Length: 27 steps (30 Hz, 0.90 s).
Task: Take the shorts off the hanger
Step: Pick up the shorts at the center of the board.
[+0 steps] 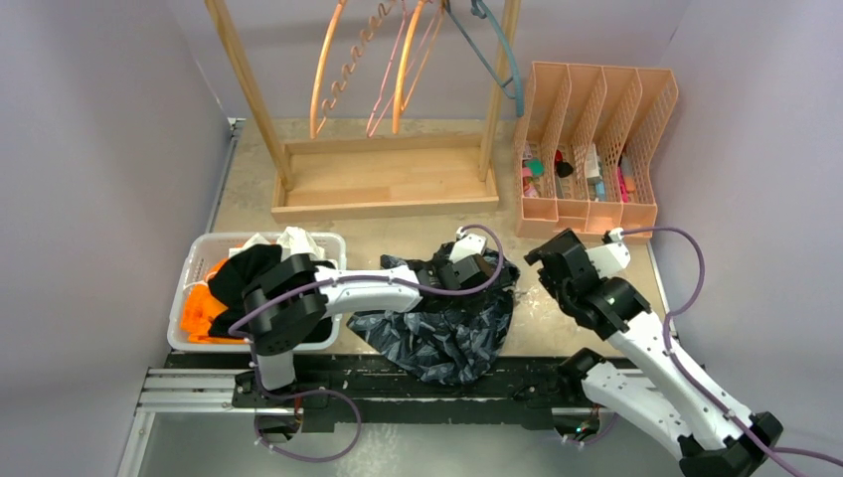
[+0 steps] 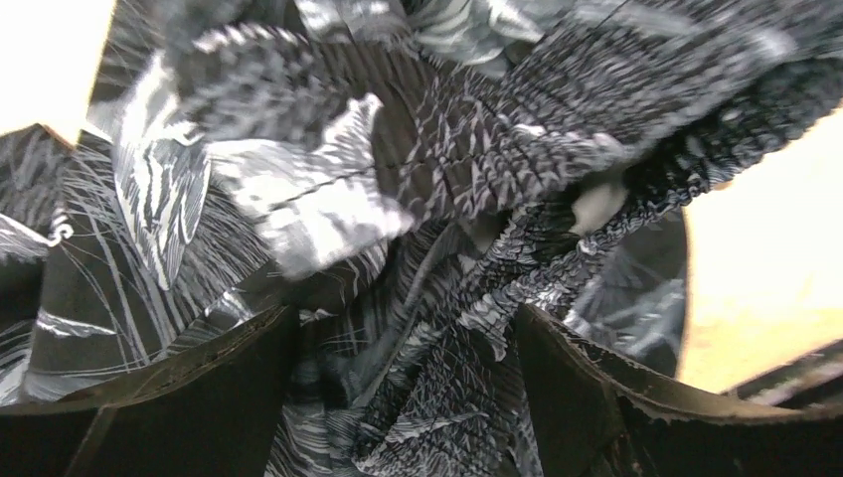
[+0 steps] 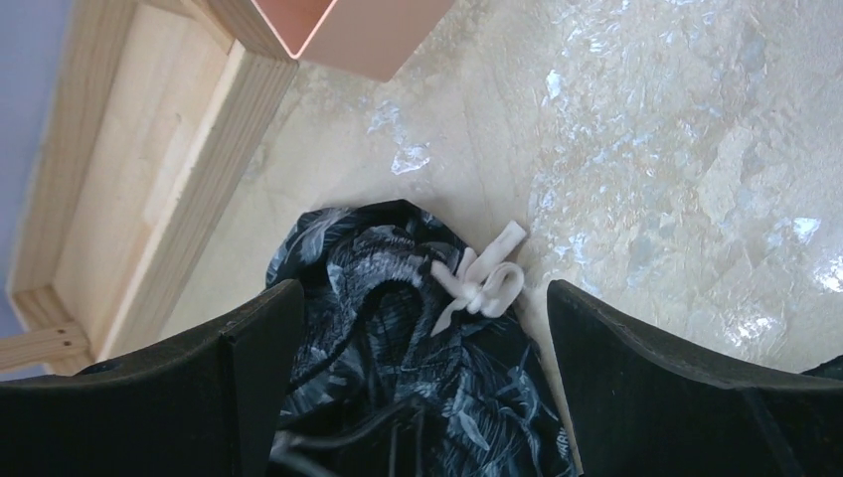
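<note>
Lilac walls enclose a pale beige worktop [image 1: 418, 224]; from above, the black-and-grey camo-patterned fabric shorts [image 1: 437, 338] lie heaped on it at centre, clear of the thin orange and pink hangers [image 1: 398, 70] on the wooden rack [image 1: 383, 184]. The left arm reaches out low across the heap, with the left tool [image 1: 467, 260] at its far edge. The right arm is bent upward, its right tool [image 1: 550, 260] just beside the cloth. In the left wrist view the left tool [image 2: 403, 318] is spread, with ruched waistband between the fingers but not pinched. For a sound lift I would close deep on that elastic, not on loose leg fabric. In the right wrist view the right tool [image 3: 425, 293] hangs spread and empty above the shorts' edge, tilted toward the rack.
</note>
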Available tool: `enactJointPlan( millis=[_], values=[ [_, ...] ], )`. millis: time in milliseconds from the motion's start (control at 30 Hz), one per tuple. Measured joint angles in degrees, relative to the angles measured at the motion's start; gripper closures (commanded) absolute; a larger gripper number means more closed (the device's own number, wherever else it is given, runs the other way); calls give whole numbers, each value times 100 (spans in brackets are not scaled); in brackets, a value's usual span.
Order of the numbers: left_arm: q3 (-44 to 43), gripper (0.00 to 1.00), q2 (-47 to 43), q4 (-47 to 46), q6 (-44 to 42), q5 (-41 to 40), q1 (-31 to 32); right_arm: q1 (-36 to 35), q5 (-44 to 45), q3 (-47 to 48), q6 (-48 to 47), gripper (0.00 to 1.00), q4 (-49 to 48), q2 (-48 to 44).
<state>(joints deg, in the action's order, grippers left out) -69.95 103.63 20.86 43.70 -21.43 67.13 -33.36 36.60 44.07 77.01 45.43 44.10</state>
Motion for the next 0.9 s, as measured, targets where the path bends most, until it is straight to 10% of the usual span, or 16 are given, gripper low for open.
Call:
enactJointPlan(
  millis=[267, 500, 900],
  values=[
    [201, 38, 485, -275, 15, 59, 7, 0, 42, -334, 142, 8, -20, -573],
    [-118, 100, 887, -435, 20, -55, 122, 0, 39, -361, 101, 8, -184, -520],
    [835, 100, -326, 321, 15, -1178, 203, 0, 37, -361, -122, 9, -424, -273]
  ],
)
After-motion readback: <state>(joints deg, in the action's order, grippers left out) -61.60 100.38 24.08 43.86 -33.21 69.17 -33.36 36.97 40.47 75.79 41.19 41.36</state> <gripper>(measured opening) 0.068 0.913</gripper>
